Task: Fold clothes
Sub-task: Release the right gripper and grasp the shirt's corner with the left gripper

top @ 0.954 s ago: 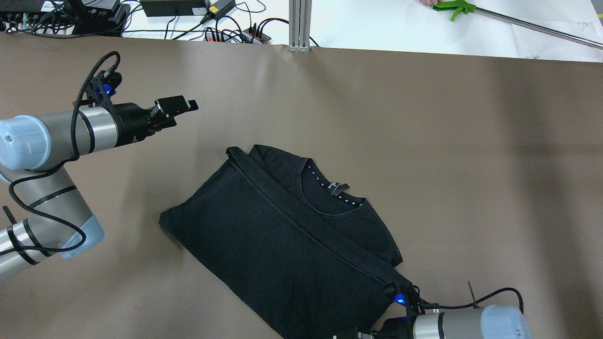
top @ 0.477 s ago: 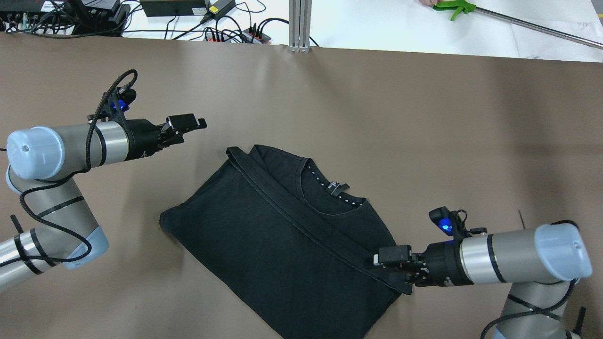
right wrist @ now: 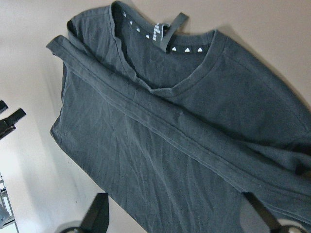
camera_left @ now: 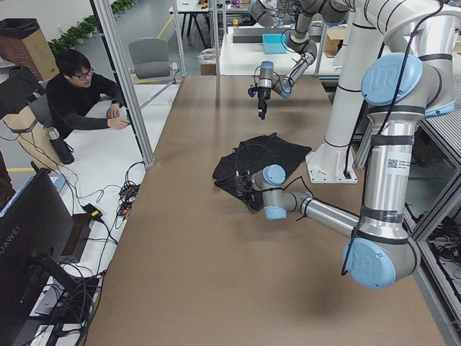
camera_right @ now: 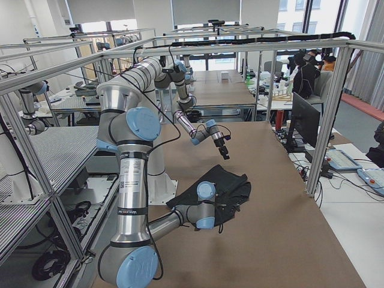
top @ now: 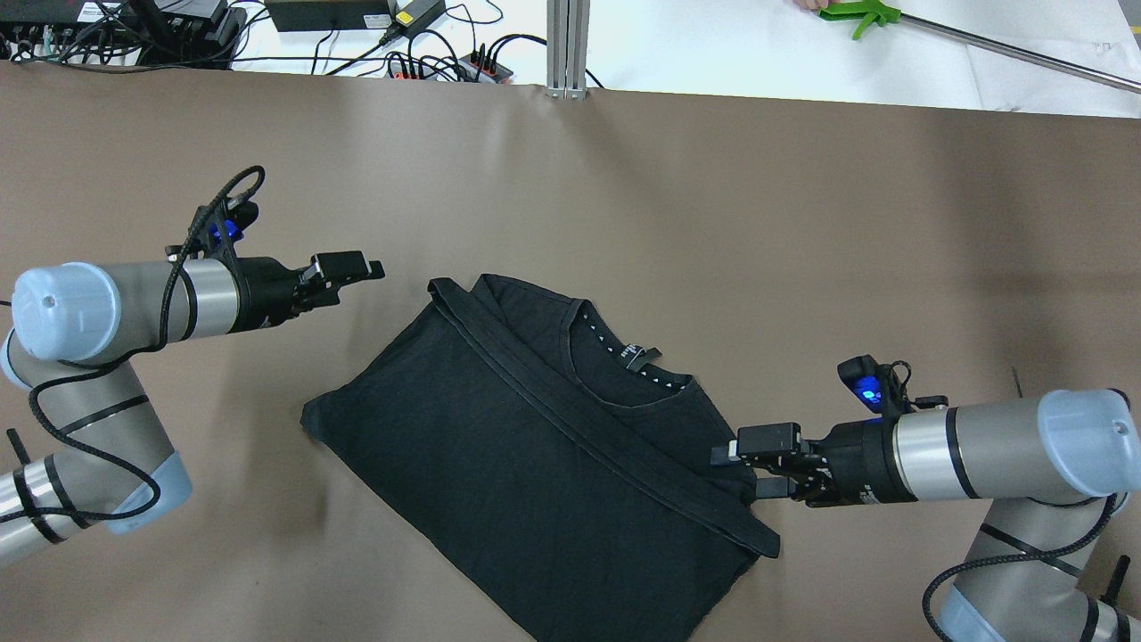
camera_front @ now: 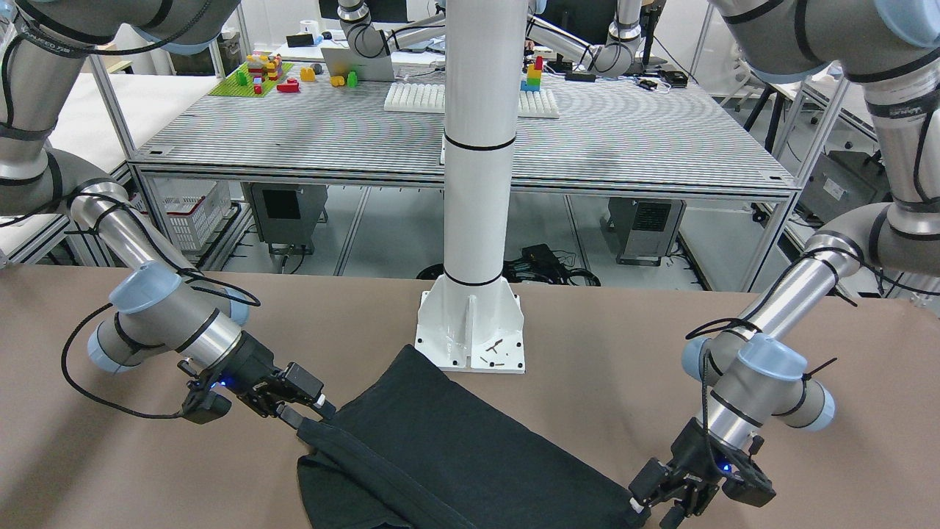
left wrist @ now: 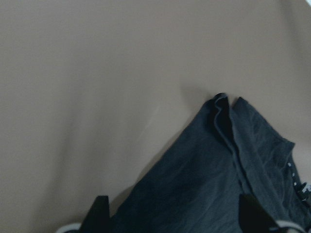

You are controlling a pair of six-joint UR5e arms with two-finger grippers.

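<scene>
At centre of table [top: 802, 267]: clothes [top: 499, 464] laid flat, folded once, hem band [top: 570, 421] across beneath collar [top: 615, 397]. Left gripper [top: 358, 275] spread, near upper corner, not touching. Right gripper [top: 744, 471] spread at sleeve [top: 718, 428] edge, grasping nothing. Judged half done; further folds outstanding.

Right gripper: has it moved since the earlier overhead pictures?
Yes. The right gripper has moved up the overhead view, away from the robot, from the unmoved black shirt's lower corner to its sleeve.

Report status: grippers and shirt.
Left gripper open, short of shirt. Right gripper open at shirt's edge. Shirt half-folded, flat on table. Nothing in the way.
</scene>
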